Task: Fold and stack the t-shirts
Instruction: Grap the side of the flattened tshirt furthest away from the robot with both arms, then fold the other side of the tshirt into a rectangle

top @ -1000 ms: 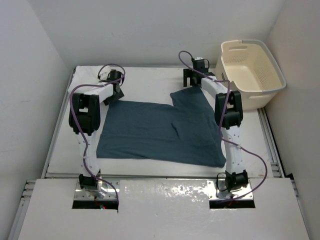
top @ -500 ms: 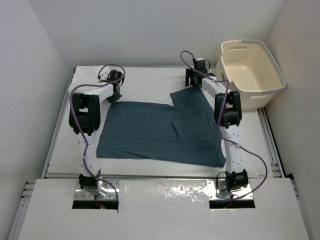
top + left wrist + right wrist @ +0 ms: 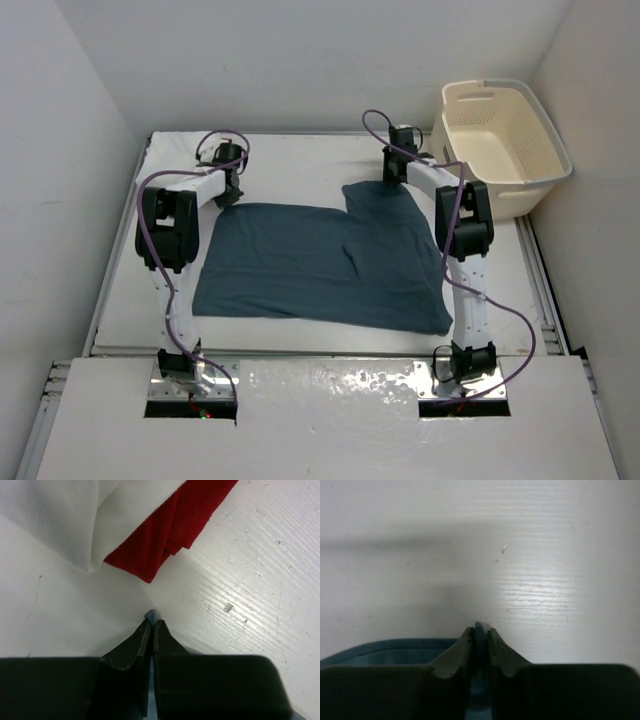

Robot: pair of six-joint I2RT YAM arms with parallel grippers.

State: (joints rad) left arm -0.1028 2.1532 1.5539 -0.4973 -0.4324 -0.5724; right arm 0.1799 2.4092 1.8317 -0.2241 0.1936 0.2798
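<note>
Blue shirt (image 3: pixel 320 265) spread flat mid-tabletop (image 3: pixel 290 160). Left pincer (image 3: pixel 151 624) clamped tight and right pincer (image 3: pixel 480 631) closing on sliver of its far edge. Lift both level, edge taut, fold toward near hem. Don't snag red shirt (image 3: pixel 170 530) or white shirt (image 3: pixel 55 520) just beyond left pincer

bare table (image 3: pixel 300 160) beyond teal shirt (image 3: pixel 320 265), basket (image 3: pixel 510 195) at far right

Top cam: high at near edge, looks down on white table (image 3: pixel 300 160). Wrist cams: v. close, low; share dark teal-blue cloth shirt (image 3: pixel 320 265) w/ top.
</note>
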